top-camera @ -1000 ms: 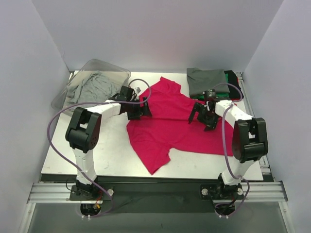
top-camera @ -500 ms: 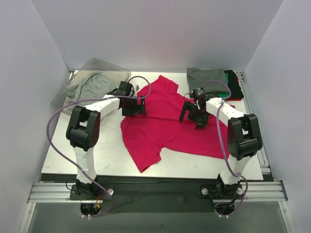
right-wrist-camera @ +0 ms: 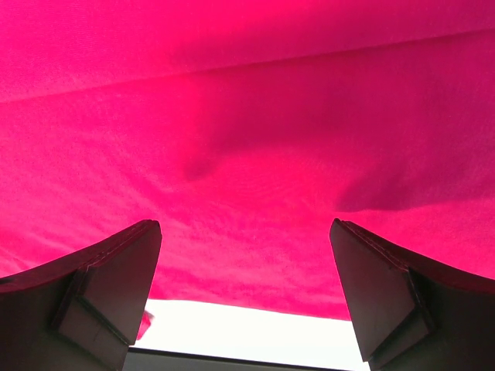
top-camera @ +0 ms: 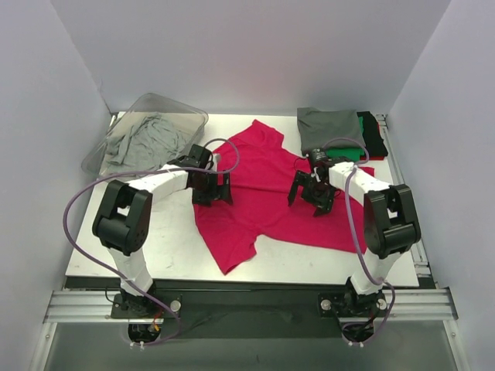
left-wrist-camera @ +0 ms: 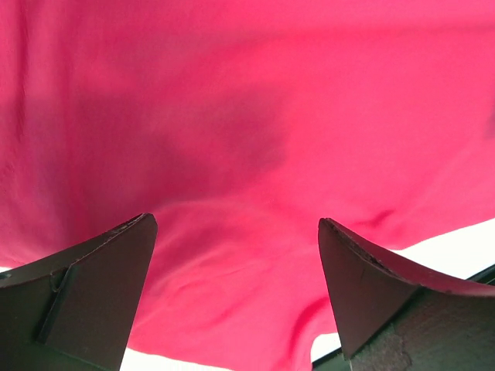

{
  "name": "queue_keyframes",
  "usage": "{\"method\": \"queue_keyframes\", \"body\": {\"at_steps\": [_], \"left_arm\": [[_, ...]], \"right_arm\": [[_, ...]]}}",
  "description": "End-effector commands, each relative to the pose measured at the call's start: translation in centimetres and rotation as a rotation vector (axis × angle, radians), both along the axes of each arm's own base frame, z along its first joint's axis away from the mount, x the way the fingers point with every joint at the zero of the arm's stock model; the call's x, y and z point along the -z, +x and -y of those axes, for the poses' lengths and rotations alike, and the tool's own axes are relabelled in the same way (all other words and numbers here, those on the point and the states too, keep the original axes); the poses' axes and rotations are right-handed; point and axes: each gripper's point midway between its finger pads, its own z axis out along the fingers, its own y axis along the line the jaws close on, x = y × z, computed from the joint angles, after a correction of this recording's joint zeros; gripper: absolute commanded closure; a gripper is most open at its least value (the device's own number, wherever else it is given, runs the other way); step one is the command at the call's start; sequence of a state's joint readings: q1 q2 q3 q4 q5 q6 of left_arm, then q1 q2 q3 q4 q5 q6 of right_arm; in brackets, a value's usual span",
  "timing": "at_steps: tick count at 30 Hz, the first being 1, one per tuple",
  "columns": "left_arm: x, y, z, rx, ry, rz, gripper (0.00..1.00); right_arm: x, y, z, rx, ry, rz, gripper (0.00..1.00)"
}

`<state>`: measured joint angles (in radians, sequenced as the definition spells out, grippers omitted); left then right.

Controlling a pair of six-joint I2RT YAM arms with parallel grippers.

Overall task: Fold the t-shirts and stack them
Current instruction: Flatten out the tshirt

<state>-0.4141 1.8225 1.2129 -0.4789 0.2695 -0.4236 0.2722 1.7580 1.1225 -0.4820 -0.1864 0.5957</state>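
A bright magenta-red t-shirt point(top-camera: 263, 193) lies spread out and rumpled across the middle of the white table point(top-camera: 166, 247). My left gripper point(top-camera: 214, 188) stands open over the shirt's left edge, and its wrist view is filled by the red cloth point(left-wrist-camera: 232, 154) with nothing between the fingers. My right gripper point(top-camera: 312, 193) is open too, low over the shirt's right half; red cloth point(right-wrist-camera: 247, 139) fills that view above a strip of bare table. A stack of folded t-shirts point(top-camera: 329, 127) sits at the back right: dark grey on top, with green, black and red edges showing.
A clear plastic bin point(top-camera: 139, 131) at the back left holds crumpled light grey cloth point(top-camera: 143, 143). White walls close in the table on three sides. Purple cables loop from both arms.
The shirt was dragged left. Both grippers moved with it and have stayed open; the right one shifted left and slightly toward the front, and the left arm's elbow swung left.
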Motion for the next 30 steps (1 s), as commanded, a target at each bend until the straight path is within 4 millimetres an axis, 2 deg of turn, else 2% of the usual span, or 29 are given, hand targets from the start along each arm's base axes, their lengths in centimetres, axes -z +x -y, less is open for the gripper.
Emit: {"method": "queue_keyframes", "body": {"at_steps": [1,7,11,20,22,24,25,26,27,30], "left_arm": [[1.1,-0.5,-0.4,-0.01,0.0,-0.046,0.03],[3.9,0.1,-1.8,-0.011,0.048,-0.095,0.03],[4.7,1.3,-2.8,-0.016,0.091,-0.094,0.03],[4.3,6.7,-4.0,-0.016,0.148,-0.046,0.03],[4.8,7.3,-4.5,-0.012,0.166,-0.064,0.03],[4.0,9.2,-4.4,-0.008,0.167,-0.026,0.03],[4.5,9.4,-4.6,-0.006,0.174,-0.042,0.03],[4.3,9.7,-4.4,0.006,0.167,-0.037,0.02],[3.5,11.0,-4.0,0.019,0.16,-0.001,0.03],[2.3,12.2,-2.7,0.069,0.116,0.046,0.03]], "right_arm": [[0.2,-0.7,0.5,0.004,-0.04,-0.023,0.03],[1.3,-0.4,0.6,0.009,-0.053,-0.05,0.03],[1.8,-0.1,0.5,0.007,-0.053,-0.063,0.03],[1.6,1.7,-1.1,-0.001,0.005,-0.064,0.03],[1.6,1.8,-1.6,-0.004,0.019,-0.068,0.03],[1.4,2.2,-1.8,-0.005,0.021,-0.06,0.03],[1.4,2.3,-2.1,-0.007,0.023,-0.062,0.03],[1.4,2.4,-2.1,-0.006,0.022,-0.062,0.03],[1.2,2.6,-2.2,-0.004,0.025,-0.057,0.03],[1.2,2.8,-2.1,0.0,0.018,-0.056,0.03]]}}
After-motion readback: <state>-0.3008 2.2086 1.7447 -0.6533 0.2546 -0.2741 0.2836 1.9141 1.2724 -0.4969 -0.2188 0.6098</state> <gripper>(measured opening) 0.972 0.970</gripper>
